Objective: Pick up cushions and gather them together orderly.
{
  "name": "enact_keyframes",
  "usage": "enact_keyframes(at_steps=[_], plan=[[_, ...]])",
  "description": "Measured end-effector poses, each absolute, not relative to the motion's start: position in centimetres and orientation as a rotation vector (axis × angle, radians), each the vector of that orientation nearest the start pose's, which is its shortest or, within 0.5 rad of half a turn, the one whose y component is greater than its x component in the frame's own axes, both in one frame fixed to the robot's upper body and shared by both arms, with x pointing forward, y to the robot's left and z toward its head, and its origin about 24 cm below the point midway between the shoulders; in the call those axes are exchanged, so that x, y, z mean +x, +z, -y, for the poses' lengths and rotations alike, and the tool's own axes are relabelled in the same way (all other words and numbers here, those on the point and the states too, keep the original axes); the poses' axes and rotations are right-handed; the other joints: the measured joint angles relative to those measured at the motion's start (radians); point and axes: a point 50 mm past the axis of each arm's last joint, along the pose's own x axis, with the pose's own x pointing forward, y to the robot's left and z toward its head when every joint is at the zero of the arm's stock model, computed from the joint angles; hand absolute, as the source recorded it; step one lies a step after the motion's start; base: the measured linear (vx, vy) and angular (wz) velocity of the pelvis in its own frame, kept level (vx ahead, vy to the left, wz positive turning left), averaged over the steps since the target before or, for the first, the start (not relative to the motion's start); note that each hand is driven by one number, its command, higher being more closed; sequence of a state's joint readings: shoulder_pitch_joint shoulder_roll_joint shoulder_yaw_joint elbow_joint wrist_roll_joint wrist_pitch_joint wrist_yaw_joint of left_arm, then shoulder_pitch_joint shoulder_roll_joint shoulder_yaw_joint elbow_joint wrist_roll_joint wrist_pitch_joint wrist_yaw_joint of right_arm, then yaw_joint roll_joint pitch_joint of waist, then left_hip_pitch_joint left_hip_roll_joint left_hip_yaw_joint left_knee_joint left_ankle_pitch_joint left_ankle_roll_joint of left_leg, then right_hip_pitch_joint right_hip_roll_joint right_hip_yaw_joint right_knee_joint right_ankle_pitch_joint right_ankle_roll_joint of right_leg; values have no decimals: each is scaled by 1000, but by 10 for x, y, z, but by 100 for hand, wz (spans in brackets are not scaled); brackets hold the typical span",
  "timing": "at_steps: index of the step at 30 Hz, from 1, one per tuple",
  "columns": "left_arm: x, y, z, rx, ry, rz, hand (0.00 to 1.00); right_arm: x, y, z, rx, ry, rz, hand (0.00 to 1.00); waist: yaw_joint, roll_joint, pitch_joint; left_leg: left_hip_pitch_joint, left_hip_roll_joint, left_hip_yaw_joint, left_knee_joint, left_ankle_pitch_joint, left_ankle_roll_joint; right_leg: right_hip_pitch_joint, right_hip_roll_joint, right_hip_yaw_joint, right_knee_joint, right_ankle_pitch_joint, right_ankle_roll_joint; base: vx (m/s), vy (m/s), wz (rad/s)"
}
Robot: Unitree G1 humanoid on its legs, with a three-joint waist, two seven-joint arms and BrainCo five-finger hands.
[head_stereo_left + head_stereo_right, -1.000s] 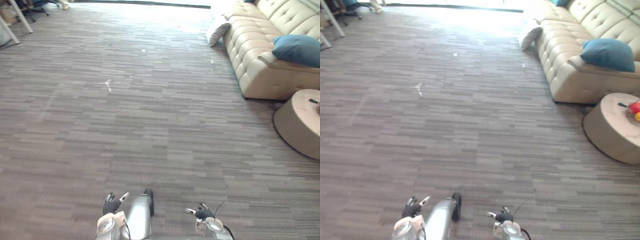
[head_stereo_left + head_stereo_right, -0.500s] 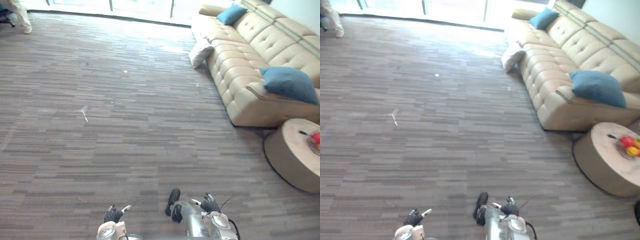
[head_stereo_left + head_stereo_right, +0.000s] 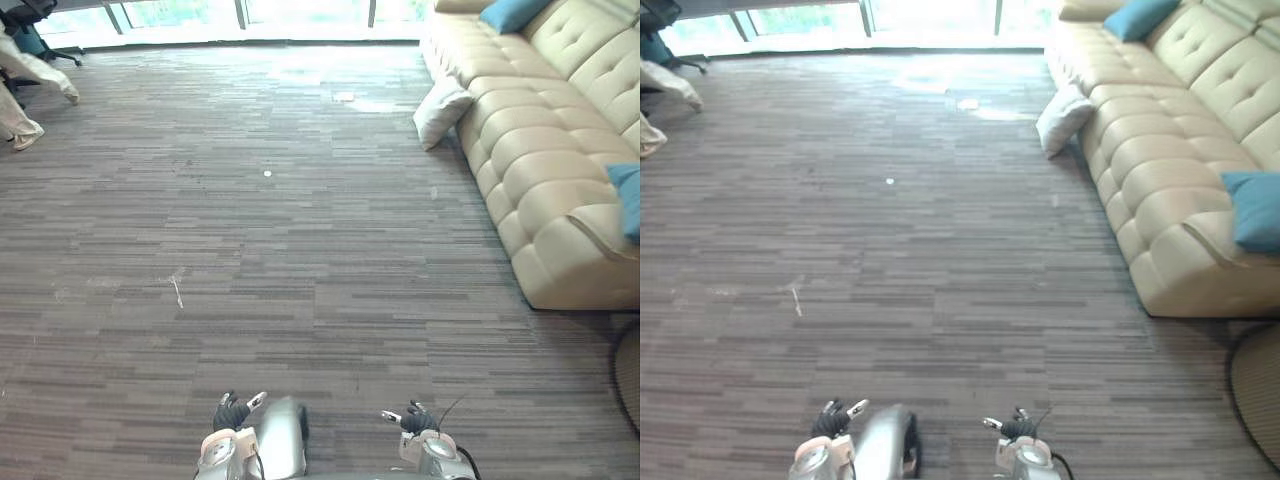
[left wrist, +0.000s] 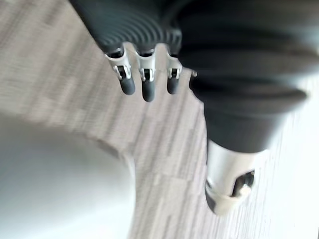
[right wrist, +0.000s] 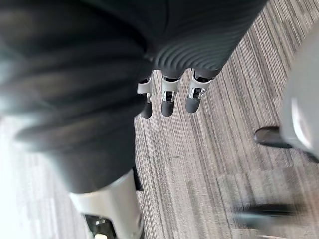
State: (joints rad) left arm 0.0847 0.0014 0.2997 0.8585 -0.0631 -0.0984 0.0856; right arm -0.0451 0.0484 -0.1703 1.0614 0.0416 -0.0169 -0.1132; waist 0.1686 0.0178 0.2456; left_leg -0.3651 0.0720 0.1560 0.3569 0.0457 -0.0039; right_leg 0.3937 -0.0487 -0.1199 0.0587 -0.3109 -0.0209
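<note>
Now view swung left, left hand (image 3: 231, 412), right hand (image 3: 413, 422) slack, empty, white cushion (image 3: 443, 112) against sofa (image 3: 540, 170).

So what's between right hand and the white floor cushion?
Between right hand and white cushion: carpet, bare but for a tiny pale speck, in both eye views.

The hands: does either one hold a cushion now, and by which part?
Nothing is held. The left hand and the right hand hang open above the floor; the white cushion lies far off, against the sofa.
</note>
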Motion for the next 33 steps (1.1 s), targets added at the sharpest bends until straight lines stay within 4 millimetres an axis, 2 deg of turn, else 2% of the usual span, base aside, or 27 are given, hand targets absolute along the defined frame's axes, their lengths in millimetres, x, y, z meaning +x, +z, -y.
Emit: enact_keyframes(at_steps=[1,2,3,4,6,7,9,11,13,15,16,17,18,19,20,21,22,23,24,25,26,27,28,29,30,32,33], plan=[[130,-136,-215,-115,441,-826,0,141,-153,145,115,-217,-1013,0,-8,-41,-6,-25,-12,29,71,-78,20,-20,-41,8,39,22,-8,754,271,-57],[129,-136,-215,-120,448,-826,0,140,-153,145,115,-219,-1015,0,-6,-42,-4,-32,-10,33,100,-100,35,-27,-48,12,61,34,11,731,310,-29],[123,-138,-217,-125,469,-842,0,138,-154,146,117,-228,-1021,0,5,-47,-7,-21,-5,53,180,-180,58,-48,-65,49,167,61,57,578,272,-33],[119,-140,-218,-127,478,-864,0,135,-154,146,120,-232,-1023,0,9,-48,-6,6,-9,64,201,-220,65,-69,-79,67,270,75,80,839,412,-39],[111,-145,-219,-116,484,-911,0,130,-155,152,115,-248,-1022,0,4,-53,-6,128,-48,79,198,-309,63,-227,-119,131,708,202,143,568,299,-10],[109,-146,-219,-105,485,-926,0,134,-152,154,113,-251,-991,0,-12,-54,-6,225,-83,73,161,-350,61,-327,-133,123,929,201,158,585,269,18],[110,-146,-215,-89,460,-932,0,138,-148,158,105,-260,-946,0,-40,-42,-10,382,-109,47,64,-395,72,-462,-144,19,1035,132,102,698,227,38],[110,-147,-214,-87,451,-936,0,145,-142,162,109,-271,-898,0,-61,-31,-12,495,-106,18,-21,-412,73,-588,-139,-110,959,62,64,628,108,42],[108,-149,-214,-76,440,-954,0,150,-138,168,116,-296,-863,0,-75,-34,-10,575,-97,-2,-74,-430,74,-680,-115,-208,735,60,53,596,56,40],[107,-150,-216,-65,431,-966,0,151,-137,174,110,-312,-855,0,-80,-41,-7,675,-92,-26,-135,-460,48,-729,-62,-255,378,158,51,741,-28,49],[104,-152,-213,-59,416,-981,0,153,-136,177,102,-308,-843,0,-94,-29,-13,747,-76,-43,-170,-486,23,-754,-20,-243,262,196,41,976,-75,61],[101,-152,-212,-53,411,-987,0,154,-135,177,101,-305,-840,0,-103,-27,-17,771,-70,-61,-169,-491,17,-758,-12,-240,253,198,28,1062,-124,105],[102,-153,-207,-53,387,-992,0,154,-135,177,100,-304,-843,0,-122,-11,-33,789,-42,-133,-102,-491,14,-762,2,-220,317,311,-81,761,-123,91],[102,-154,-204,-53,373,-1000,0,153,-135,179,95,-306,-845,0,-124,2,-44,780,-29,-148,-65,-490,11,-761,2,-226,339,331,-93,961,-160,88],[101,-157,-189,-78,336,-1016,0,154,-134,188,71,-316,-844,0,-119,53,-72,724,20,-181,103,-448,-34,-753,27,-257,412,269,-102,943,-161,31],[103,-157,-185,-105,345,-1004,0,156,-133,189,66,-316,-838,0,-119,74,-68,663,27,-195,253,-371,-46,-733,37,-260,433,220,-99,1081,-175,3],[103,-157,-184,-130,364,-1003,0,158,-133,191,50,-304,-841,0,-114,100,-61,546,35,-199,498,-120,-90,-674,59,-240,414,171,-96,863,-122,-21],[103,-157,-182,-133,364,-1003,0,158,-133,191,48,-303,-844,0,-111,111,-59,514,46,-190,563,-95,-112,-647,70,-235,400,162,-94,852,-69,-34],[106,-156,-183,-133,364,-991,0,156,-136,187,58,-299,-870,0,-111,107,-44,429,102,-116,734,-141,-86,-536,97,-208,341,143,-97,845,-29,-23],[112,-152,-188,-123,368,-962,0,151,-141,179,80,-290,-907,0,-104,81,-23,375,134,-55,810,-206,-61,-398,99,-181,264,141,-98,835,-33,-16],[113,-151,-190,-118,371,-953,0,149,-142,176,91,-289,-917,0,-103,65,-20,350,135,-44,818,-223,-55,-359,95,-173,239,141,-98,782,-41,-3],[117,-148,-194,-106,374,-924,0,146,-146,168,120,-283,-944,0,-99,30,-27,247,133,-11,797,-276,-39,-256,79,-158,153,141,-97,594,-25,-2],[120,-146,-195,-104,373,-908,0,144,-147,166,124,-281,-955,0,-99,18,-26,199,125,1,766,-300,-33,-218,71,-149,121,141,-96,707,12,-16],[125,-143,-196,-105,370,-882,0,142,-149,165,138,-285,-977,0,-91,14,-23,119,110,13,658,-344,-9,-173,59,-142,89,139,-93,672,80,-36],[129,-141,-196,-112,371,-864,0,144,-149,165,140,-288,-977,0,-77,15,-21,63,99,16,527,-350,-8,-141,41,-138,73,129,-76,782,154,-56],[134,-137,-197,-120,382,-831,0,136,-151,167,132,-306,-993,0,-52,11,-16,-13,44,0,187,-272,-24,-74,-6,-108,47,52,7,760,267,-71],[130,-138,-198,-124,395,-832,0,133,-153,171,117,-315,-1005,0,-33,27,-18,-27,39,-42,82,-125,-46,-25,-6,-66,32,-25,43,648,306,-71]])
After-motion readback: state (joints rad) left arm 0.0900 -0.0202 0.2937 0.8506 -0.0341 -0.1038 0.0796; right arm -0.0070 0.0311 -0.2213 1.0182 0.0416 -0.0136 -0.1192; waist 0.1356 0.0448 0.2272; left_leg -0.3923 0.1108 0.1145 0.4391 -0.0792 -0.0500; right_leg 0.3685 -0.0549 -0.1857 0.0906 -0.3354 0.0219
